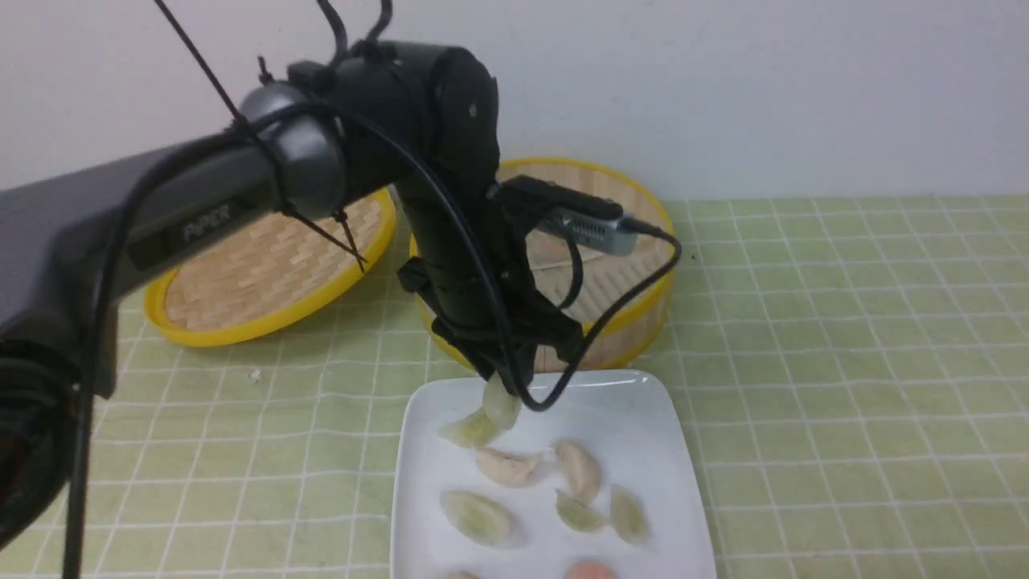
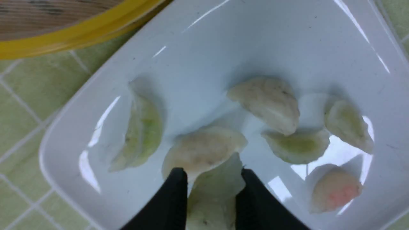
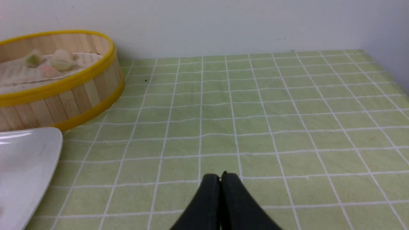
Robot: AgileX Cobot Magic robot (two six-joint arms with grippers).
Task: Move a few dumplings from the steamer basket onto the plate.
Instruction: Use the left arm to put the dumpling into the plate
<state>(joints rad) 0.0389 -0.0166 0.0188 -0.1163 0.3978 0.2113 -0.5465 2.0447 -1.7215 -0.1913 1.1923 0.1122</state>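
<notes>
My left gripper (image 1: 500, 388) hangs over the far edge of the white plate (image 1: 643, 402), shut on a pale green dumpling (image 2: 212, 191) that dangles just above the plate (image 2: 223, 41). Another green dumpling (image 1: 469, 431) lies close to its lower end. More green dumplings (image 1: 476, 516) (image 1: 579, 512) (image 1: 628, 515) rest on the plate. The steamer basket (image 1: 635, 322) stands just behind the plate, with a green dumpling (image 3: 33, 59) inside the basket (image 3: 64, 86). My right gripper (image 3: 220, 176) is shut and empty, low over the cloth to the right of the plate.
Two beige dumplings (image 1: 506, 466) (image 1: 580, 469) and a pinkish one (image 1: 591, 571) also lie on the plate. The woven yellow-rimmed lid (image 1: 265, 273) leans at the back left. A green checked cloth (image 1: 844, 362) covers the table, with a wall close behind.
</notes>
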